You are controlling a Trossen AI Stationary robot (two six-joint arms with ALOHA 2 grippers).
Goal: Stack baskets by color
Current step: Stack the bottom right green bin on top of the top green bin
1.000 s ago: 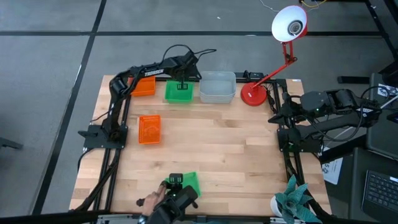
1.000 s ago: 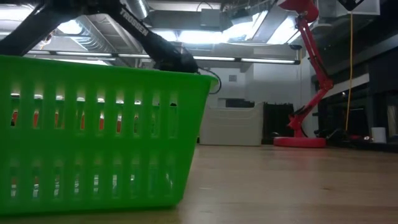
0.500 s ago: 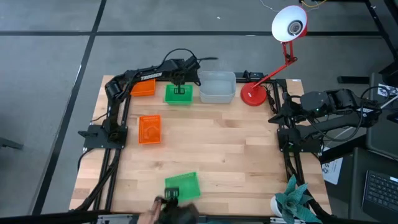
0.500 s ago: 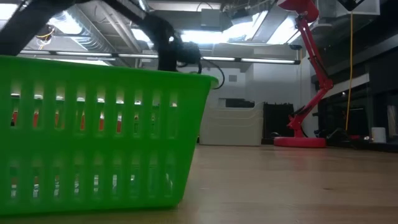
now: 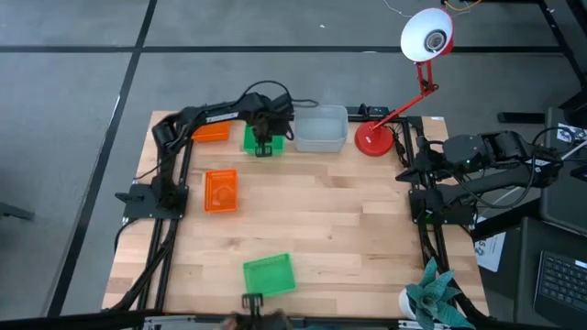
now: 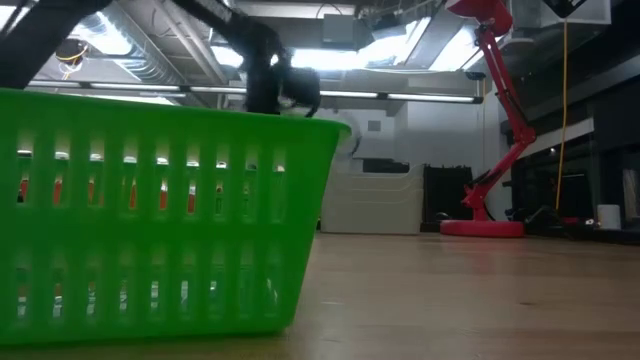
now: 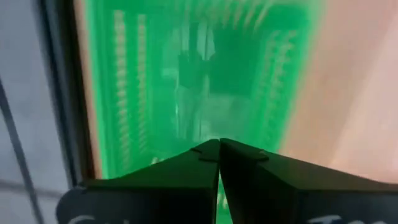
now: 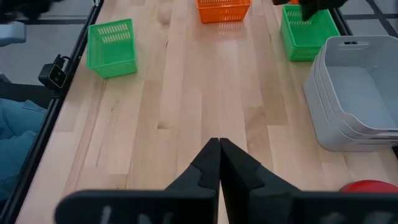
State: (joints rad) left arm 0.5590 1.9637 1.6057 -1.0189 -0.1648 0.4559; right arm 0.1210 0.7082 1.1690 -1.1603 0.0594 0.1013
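Green basket [image 5: 259,139] sits at the tabletop's [image 5: 321,220] far edge; the left claw [image 5: 264,145] is closed over it.

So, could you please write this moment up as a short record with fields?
left end effector: shut, over the near edge of the green basket at the far side
right end effector: shut, parked at the table's right edge
grey-white baskets: nested stack, far side, beside the lamp
loose baskets: one orange mid-left, one green at the near edge
far-left basket: orange
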